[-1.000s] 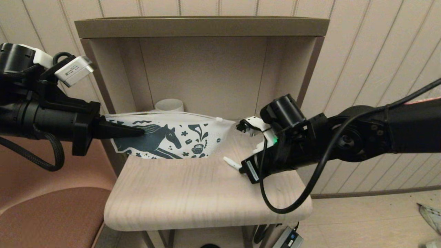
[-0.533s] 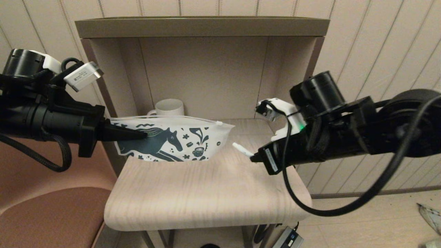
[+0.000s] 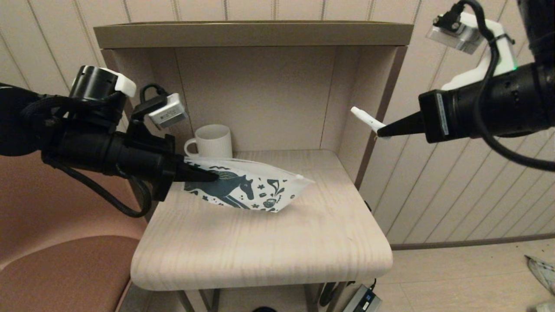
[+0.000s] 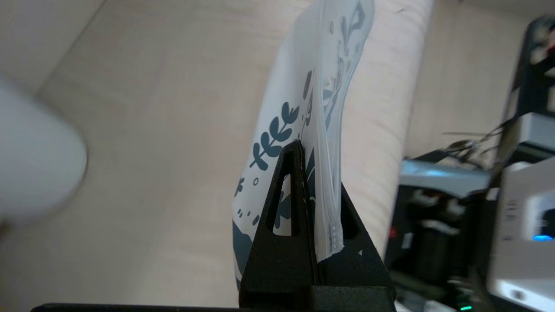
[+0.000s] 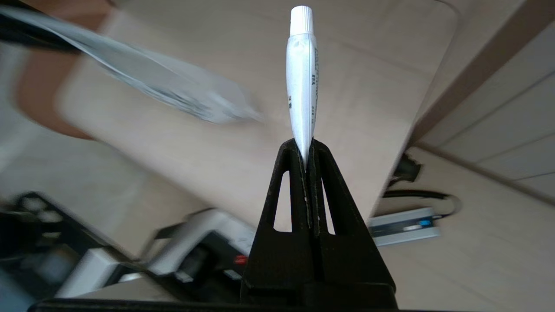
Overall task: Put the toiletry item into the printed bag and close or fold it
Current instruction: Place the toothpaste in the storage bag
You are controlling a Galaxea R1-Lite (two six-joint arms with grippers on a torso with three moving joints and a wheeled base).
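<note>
Now, from the head camera, the right gripper (image 3: 381, 131) has swung up and away from the shelf surface to the right, level with the cabinet's side wall, where a second ago it hovered low beside the pouch. It carries a small white tube (image 3: 367, 120), pinched at its tail, cap pointing toward the cabinet. The left gripper (image 3: 207, 175) has pushed inward and holds one end of the printed bag (image 3: 253, 193), which has dropped and now sags with its far corner resting on the wooden tabletop (image 3: 260, 242). A white ribbed mug (image 3: 211, 141) stands just behind the bag.

From the left wrist camera, the black fingers (image 4: 282, 208) are clamped narrowly on the bag's edge (image 4: 299, 112), its printed side and zipper strip running away from the lens.

From the right wrist camera, the fingers (image 5: 299, 182) are closed tight on the tube's (image 5: 302, 82) flat crimped end, the blurred bag (image 5: 164, 86) at the upper left.

The tube is not yet inside; the right arm probably lifted to line up an approach to the bag's mouth.
</note>
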